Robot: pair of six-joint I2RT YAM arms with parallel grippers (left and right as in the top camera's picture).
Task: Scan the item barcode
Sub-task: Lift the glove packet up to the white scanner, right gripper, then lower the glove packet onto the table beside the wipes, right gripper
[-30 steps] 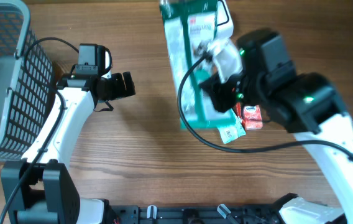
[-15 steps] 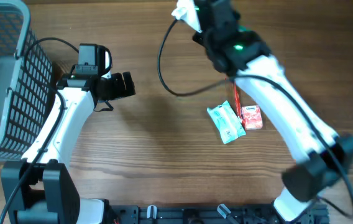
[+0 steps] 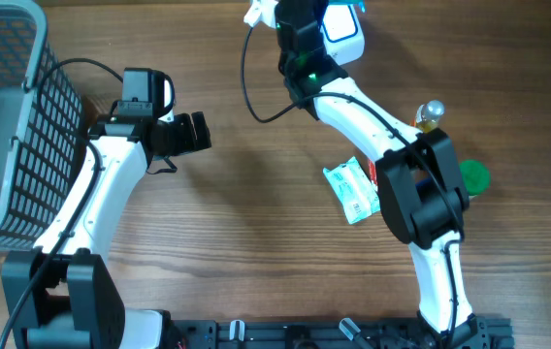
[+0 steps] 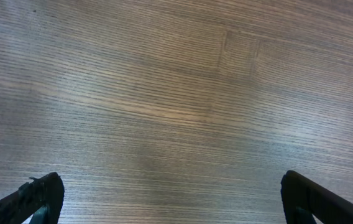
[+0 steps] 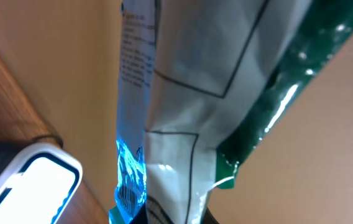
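The item is a green and white plastic bag point(image 5: 189, 106), and my right gripper point(image 5: 164, 218) is shut on its lower end. Blue light falls on the bag's edge, where a barcode point(image 5: 127, 196) shows. The white scanner point(image 5: 33, 180) sits just left of the bag, its face glowing. In the overhead view my right gripper point(image 3: 293, 17) reaches the far edge beside the scanner point(image 3: 340, 24), and only a thin blue-green edge of the bag point(image 3: 255, 13) shows. My left gripper point(image 3: 194, 133) hangs open over bare wood, with nothing between its fingers point(image 4: 40, 194).
A grey wire basket point(image 3: 9, 116) stands at the far left. A small green and white packet point(image 3: 351, 192) lies mid-table beside my right arm. A bottle with a silver cap point(image 3: 430, 111) and a green round object point(image 3: 472, 175) are at the right.
My right arm has swung from mid-table to the far edge, carrying the bag up to the scanner and mostly out of the overhead view. The left arm has stayed still.
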